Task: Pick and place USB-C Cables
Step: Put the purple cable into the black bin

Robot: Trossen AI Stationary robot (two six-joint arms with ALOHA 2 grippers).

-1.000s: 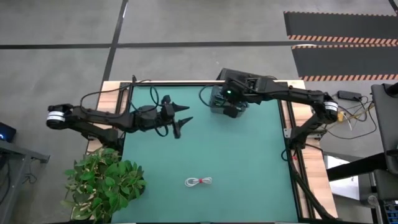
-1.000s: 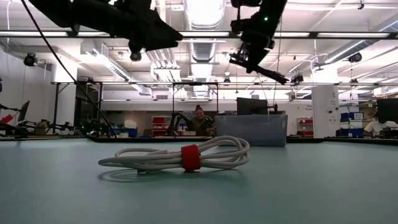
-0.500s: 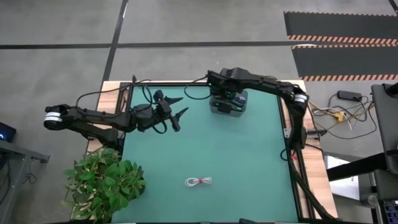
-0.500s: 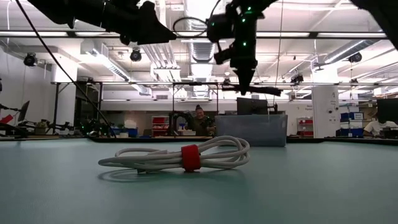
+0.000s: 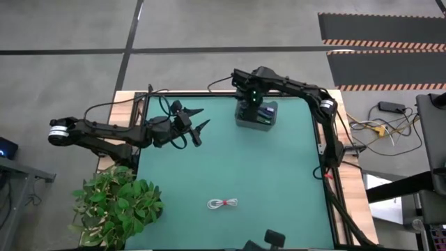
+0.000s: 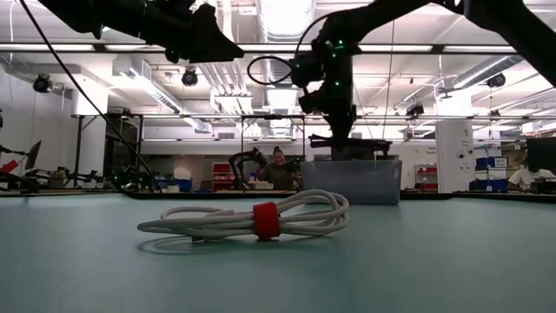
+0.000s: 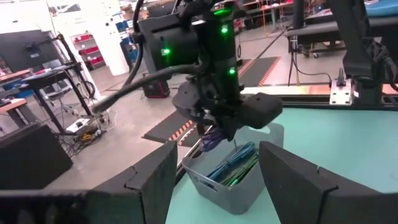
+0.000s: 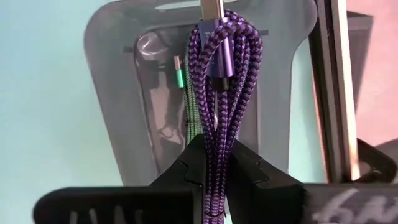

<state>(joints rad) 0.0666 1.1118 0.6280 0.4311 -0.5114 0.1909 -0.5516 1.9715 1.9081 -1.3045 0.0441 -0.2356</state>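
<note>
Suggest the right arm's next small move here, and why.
Probably open the right gripper: it pinches the purple braided cable, which hangs directly over the grey bin where a green cable already lies. The left gripper waits open.

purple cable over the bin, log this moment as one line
right gripper: shut on purple cable, above bin | left gripper: open, idle, mid-air | white cable: on mat, untouched

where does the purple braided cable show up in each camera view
High view: hidden beneath the right claw, over the grey bin.
Low view: too small to tell.
Left wrist view: purple cable dangling under that claw, above the bin.
Right wrist view: centre, pinched between the fingers.
Shared landmark: the grey bin.
</note>
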